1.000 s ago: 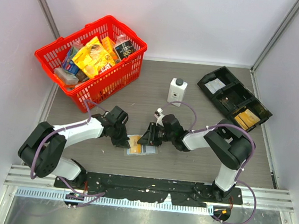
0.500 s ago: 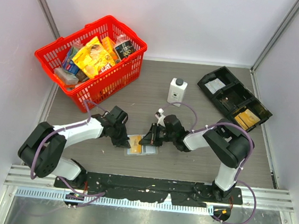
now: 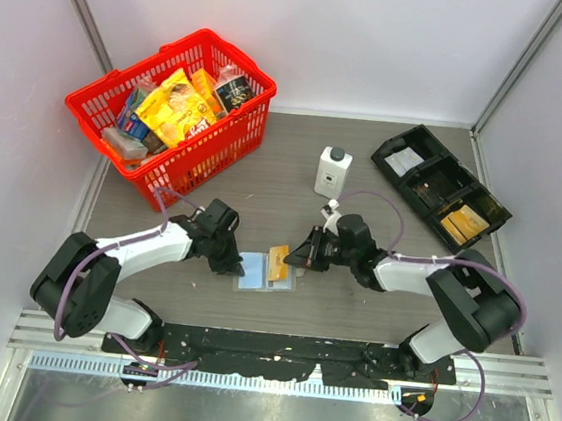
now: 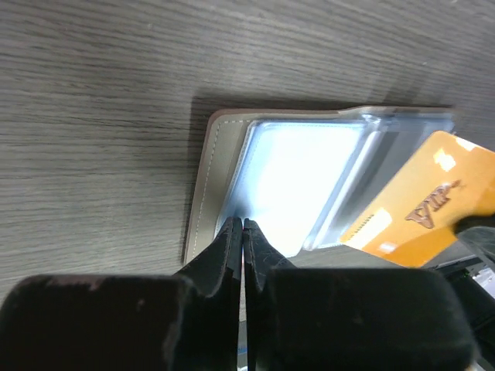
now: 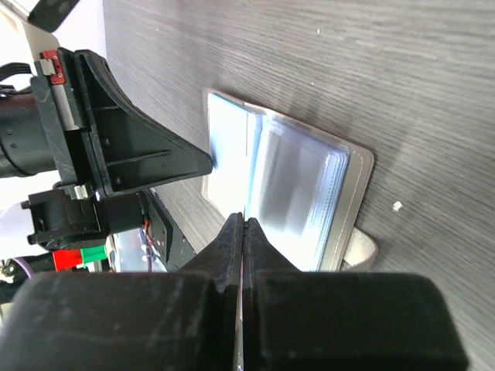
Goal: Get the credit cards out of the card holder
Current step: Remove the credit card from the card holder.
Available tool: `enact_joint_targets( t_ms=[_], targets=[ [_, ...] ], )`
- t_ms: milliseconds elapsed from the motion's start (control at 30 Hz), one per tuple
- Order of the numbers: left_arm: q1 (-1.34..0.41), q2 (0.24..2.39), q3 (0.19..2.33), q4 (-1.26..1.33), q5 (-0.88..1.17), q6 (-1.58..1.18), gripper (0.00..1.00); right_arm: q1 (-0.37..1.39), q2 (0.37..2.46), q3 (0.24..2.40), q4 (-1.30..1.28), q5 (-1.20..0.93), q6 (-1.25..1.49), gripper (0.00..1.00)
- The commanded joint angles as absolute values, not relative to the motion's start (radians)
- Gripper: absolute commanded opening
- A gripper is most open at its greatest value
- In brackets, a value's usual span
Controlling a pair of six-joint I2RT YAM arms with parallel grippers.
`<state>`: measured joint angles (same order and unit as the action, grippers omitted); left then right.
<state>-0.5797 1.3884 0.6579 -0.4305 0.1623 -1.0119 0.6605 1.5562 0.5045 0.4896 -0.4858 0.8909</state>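
Note:
The card holder (image 3: 254, 278) lies open on the table, taupe with clear sleeves showing pale blue. Its taupe edge (image 4: 203, 185) shows in the left wrist view, and its spine (image 5: 356, 193) in the right wrist view. My left gripper (image 3: 236, 263) is shut, its tips (image 4: 243, 226) pressing on the holder's left page. My right gripper (image 3: 294, 259) is shut on an orange card (image 3: 277, 262), holding it tilted over the holder's right side. The orange card (image 4: 421, 209) is out of the sleeves. In the right wrist view it shows only edge-on between the right gripper's (image 5: 242, 220) jaws.
A red basket (image 3: 201, 157) full of packets stands at the back left. A white bottle (image 3: 333, 171) stands behind the grippers. A long black tray (image 3: 436, 167) with an orange packet (image 3: 463, 225) lies at the back right.
My right gripper has pulled back to the right, drawing the orange card from over the holder's left page to its right side. The left gripper has stayed in place.

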Motion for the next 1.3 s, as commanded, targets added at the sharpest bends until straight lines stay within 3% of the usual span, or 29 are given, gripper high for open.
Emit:
enact_joint_targets(
  t_ms=[0,100,233,400,433,533,633,933,1267],
  targets=[
    [-0.571,1.299,0.696,-0.397,0.115,-0.994,0.1,0.635,1.424,0.499,0.427,-0.439,0.859,0.01],
    [-0.572,1.235,0.725,-0.347,0.126,-0.994,0.28,0.632,1.33,0.492,0.4,-0.408,0.871,0.01],
    [-0.574,1.16,0.733,-0.22,0.185,-1.003,0.6,0.63,1.229,0.483,0.42,-0.367,0.899,0.01],
    [-0.583,1.098,0.704,-0.014,0.281,-1.02,0.78,0.629,1.111,0.451,0.531,-0.33,0.937,0.01],
    [-0.583,1.082,0.687,0.032,0.296,-1.02,0.86,0.629,1.095,0.44,0.546,-0.319,0.946,0.01],
    [-0.586,1.039,0.634,0.177,0.331,-1.034,0.86,0.629,1.059,0.42,0.618,-0.314,0.959,0.01],
    [-0.587,0.997,0.578,0.303,0.348,-1.045,0.98,0.629,1.037,0.381,0.693,-0.298,0.989,0.01],
    [-0.603,1.029,0.575,0.426,0.4,-1.065,0.89,0.629,1.003,0.356,0.847,-0.281,1.017,0.01],
    [-0.626,1.058,0.594,0.511,0.405,-1.104,0.71,0.626,0.996,0.4,0.853,-0.27,1.005,0.01]
  ],
)
